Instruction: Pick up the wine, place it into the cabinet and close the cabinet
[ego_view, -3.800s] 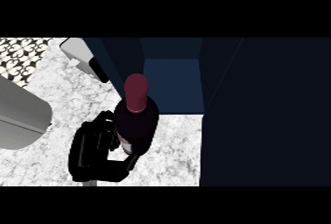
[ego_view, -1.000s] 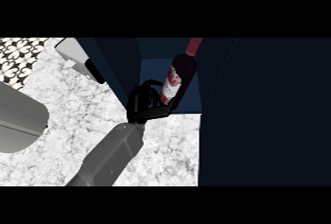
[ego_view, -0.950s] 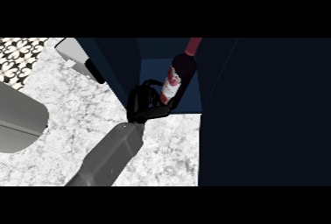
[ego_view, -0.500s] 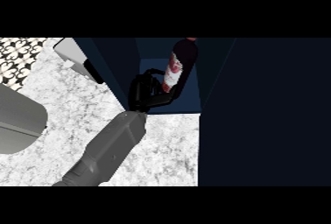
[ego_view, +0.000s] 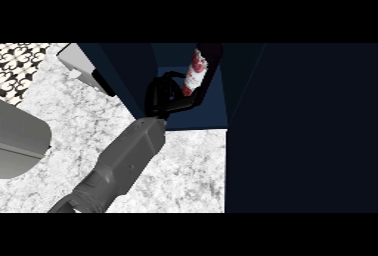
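One wine bottle (ego_view: 198, 75), one hand (ego_view: 168, 95) curled round it, inside one cabinet (ego_view: 184, 112)

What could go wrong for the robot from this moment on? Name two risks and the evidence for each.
1. The left hand is curled round the wine bottle inside the cabinet; letting go while the bottle tilts might tip it over.
2. The forearm lies across the cabinet's opening, so closing the door before withdrawing could trap it.
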